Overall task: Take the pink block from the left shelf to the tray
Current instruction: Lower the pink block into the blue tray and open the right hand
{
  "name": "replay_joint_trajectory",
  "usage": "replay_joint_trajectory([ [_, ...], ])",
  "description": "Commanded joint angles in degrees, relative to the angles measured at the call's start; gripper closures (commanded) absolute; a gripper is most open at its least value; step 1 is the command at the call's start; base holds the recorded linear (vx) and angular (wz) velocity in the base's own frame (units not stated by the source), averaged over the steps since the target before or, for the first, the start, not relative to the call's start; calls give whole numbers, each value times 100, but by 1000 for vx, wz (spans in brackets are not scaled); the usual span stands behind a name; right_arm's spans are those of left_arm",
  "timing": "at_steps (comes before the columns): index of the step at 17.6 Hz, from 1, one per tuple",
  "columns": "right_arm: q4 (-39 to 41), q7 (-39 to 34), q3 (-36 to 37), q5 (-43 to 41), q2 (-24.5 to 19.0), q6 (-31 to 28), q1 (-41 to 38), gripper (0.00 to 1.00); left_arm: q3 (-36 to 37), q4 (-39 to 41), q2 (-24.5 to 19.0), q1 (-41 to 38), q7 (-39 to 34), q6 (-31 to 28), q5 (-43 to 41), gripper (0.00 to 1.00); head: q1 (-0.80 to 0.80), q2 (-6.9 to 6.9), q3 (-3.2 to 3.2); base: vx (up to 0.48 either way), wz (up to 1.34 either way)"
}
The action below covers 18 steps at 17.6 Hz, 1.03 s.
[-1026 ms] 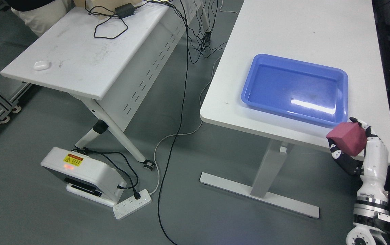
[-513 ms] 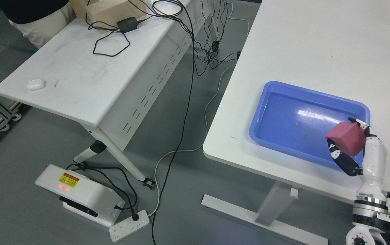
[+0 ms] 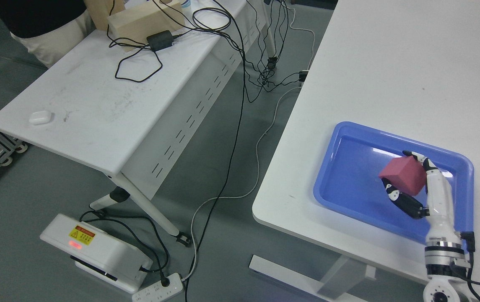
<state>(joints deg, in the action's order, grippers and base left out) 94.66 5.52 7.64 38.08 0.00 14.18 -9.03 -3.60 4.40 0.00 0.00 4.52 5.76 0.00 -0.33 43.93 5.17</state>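
Head view: right hand (image 3: 411,188) grips pink block (image 3: 404,176) above tray (image 3: 340,138).

The whole scene has been shifted by camera motion. The right hand (image 3: 411,184), closed on the pink cube-shaped block (image 3: 403,176), has been carried from the table edge to above the blue plastic tray (image 3: 328,176).

The right hand (image 3: 407,184) grips the pink block (image 3: 403,176) between its fingers (image 3: 399,197), holding it over the blue tray (image 3: 328,176), which sits near the front edge of the white table (image 3: 390,75). On the other white table (image 3: 97,105), a small white case (image 3: 40,117) lies near its front left corner, with a black adapter (image 3: 160,39) and a wooden block (image 3: 139,21) by its far edge.
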Motion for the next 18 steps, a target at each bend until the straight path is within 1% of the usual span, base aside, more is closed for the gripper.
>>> replay_joint_trajectory([
  [1,0,-121,-78,-476,100,-100,-2,44,0,0,-100,-53,5,5,-9,0,0,0,0,72,35],
  [3,0,-112,-69,-757,100,-118,7,33,0,0,-100,-53,5,5,-9,0,0,0,0,42,4],
  [5,0,-112,-61,-1055,100,-188,7,25,0,0,-100,-53,5,4,-9,0,0,0,0,19,0],
  [8,0,-112,-43,-1337,100,-241,7,15,0,0,-100,-53,5,5,-9,0,0,0,0,0,0],
  [9,0,-112,-34,-1416,100,-241,7,10,0,0,-100,-53,5,5,-9,0,0,0,0,0,0],
  [10,0,-112,-34,-1548,100,-241,7,1,0,0,-100,-53,5,-4,-9,0,0,0,0,0,0],
  [14,0,-103,-34,-2250,100,-153,33,0,0,0,-100,-53,5,5,-9,0,0,0,0,0,0],
  [16,0,-94,62,-2864,100,-109,33,0,0,0,-100,-53,5,5,-9,0,0,0,0,0,0],
  [18,0,-68,194,-3183,100,-118,24,0,0,0,-100,-53,5,5,-9,0,0,0,0,0,0],
])
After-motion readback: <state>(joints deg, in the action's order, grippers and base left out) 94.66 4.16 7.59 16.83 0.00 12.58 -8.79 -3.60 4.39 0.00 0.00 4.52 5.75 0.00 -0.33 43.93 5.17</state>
